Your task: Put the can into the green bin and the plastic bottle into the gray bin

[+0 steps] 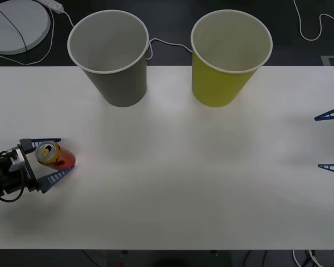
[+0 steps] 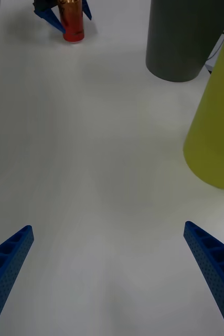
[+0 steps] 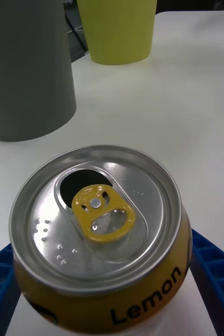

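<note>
Straddling the small red-and-yellow aluminium can at the white counter's near left, the left gripper fingers are still open. Squeeze squarely, lift upright, clear the far yellow-green paper-cup-shaped bin's rim. Right gripper waits wide.

Red and yellow can with silver top and yellow pull tab, opened, upright on the white table at near left, gray bin upright at far left of centre, green bin upright to its right, both open-topped, well apart from the can
</note>
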Robot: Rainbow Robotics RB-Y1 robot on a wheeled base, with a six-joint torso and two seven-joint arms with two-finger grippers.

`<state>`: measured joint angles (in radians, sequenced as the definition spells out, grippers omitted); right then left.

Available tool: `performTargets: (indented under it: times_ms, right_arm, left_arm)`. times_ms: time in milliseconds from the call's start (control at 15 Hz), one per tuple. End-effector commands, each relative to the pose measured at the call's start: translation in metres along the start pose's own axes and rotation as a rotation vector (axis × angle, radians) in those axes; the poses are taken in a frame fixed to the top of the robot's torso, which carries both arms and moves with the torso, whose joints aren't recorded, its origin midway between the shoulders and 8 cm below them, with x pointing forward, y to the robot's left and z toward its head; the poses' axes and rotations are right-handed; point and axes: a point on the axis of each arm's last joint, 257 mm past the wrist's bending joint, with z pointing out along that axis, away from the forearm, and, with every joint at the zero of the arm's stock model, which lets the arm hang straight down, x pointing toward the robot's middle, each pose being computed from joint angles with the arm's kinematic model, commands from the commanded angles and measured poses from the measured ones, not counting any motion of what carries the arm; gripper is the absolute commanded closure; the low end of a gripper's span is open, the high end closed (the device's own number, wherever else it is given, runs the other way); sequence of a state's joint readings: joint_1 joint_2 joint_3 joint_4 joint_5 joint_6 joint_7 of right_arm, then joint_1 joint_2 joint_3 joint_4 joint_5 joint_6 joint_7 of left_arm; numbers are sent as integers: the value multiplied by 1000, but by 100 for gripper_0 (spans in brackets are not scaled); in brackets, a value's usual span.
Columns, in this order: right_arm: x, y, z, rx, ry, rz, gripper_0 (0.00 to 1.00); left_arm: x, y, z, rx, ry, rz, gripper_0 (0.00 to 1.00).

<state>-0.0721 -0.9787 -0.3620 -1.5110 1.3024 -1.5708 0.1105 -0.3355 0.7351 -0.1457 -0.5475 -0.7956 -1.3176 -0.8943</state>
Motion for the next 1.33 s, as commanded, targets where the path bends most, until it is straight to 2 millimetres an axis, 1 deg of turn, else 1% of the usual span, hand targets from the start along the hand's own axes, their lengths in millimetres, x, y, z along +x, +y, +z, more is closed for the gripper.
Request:
performTargets:
  times_ms: [67, 200, 467, 800, 1000, 1333]
  right_arm:
    - [0, 0, 0, 0, 0, 0, 0]
    - [0, 0, 0, 0, 0, 0, 0]
    - [0, 0, 0, 0, 0, 0, 0]
    - [0, 0, 0, 0, 0, 0, 0]
    - [0, 0, 0, 0, 0, 0, 0]
    - [0, 0, 0, 0, 0, 0, 0]
  left_arm:
    - [0, -1, 0, 1, 1, -4, 93]
    - [0, -1, 0, 1, -1, -12, 100]
    - [-2, -1, 2, 4, -9, -17, 100]
    - [-12, -3, 6, 25, -33, -17, 100]
    - [-15, 8, 4, 55, 12, 11, 100]
    - [-39, 29, -10, 138, 73, -33, 100]
